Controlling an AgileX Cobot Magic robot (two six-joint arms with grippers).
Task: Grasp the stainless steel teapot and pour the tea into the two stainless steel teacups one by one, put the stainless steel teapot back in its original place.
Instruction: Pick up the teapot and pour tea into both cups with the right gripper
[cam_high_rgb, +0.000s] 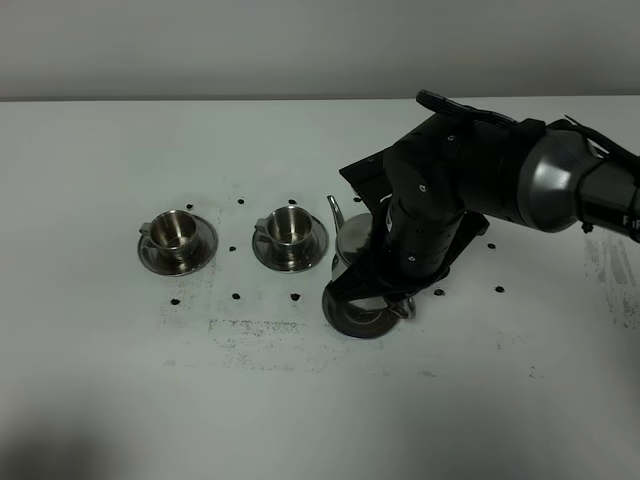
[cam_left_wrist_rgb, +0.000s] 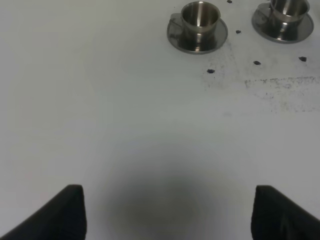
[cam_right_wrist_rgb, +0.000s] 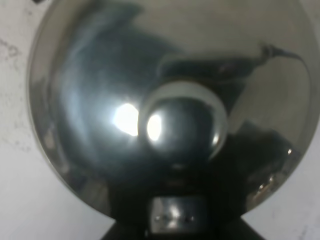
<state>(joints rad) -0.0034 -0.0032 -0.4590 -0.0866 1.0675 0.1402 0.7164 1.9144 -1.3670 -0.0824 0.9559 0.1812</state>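
On the white table (cam_high_rgb: 120, 400), toward the right, stood the steel pot (cam_high_rgb: 352, 240), mostly covered by the right arm (cam_high_rgb: 520, 180) reaching in from that side. Its thin spout (cam_high_rgb: 334, 210) pointed toward the nearer cup. Just in front of the pot, under the arm, lay a round steel saucer (cam_high_rgb: 352, 318). I could not tell whether the pot rested on it, because the arm hid the join.

The right claw (cam_high_rgb: 392, 292) sat low over the pot. From its wrist camera, the domed lid (cam_right_wrist_rgb: 100, 100) and round knob (cam_right_wrist_rgb: 182, 125) filled the view. A bit of the steel handle (cam_right_wrist_rgb: 175, 214) showed between two dark jaws. The claw was partly closed and seemed clamped on that handle.

To the left of the pot, two small cups stood in a row, each on its own saucer: one just beside the spout (cam_high_rgb: 291, 226), the other farther left (cam_high_rgb: 177, 230). Both sat upright. Small black specks (cam_high_rgb: 240, 296) dotted the table around them.

The left claw (cam_left_wrist_rgb: 167, 215) hung above bare table, well short of the cups. Its two dark fingertips (cam_left_wrist_rgb: 65, 215) were spread wide, with nothing between them.
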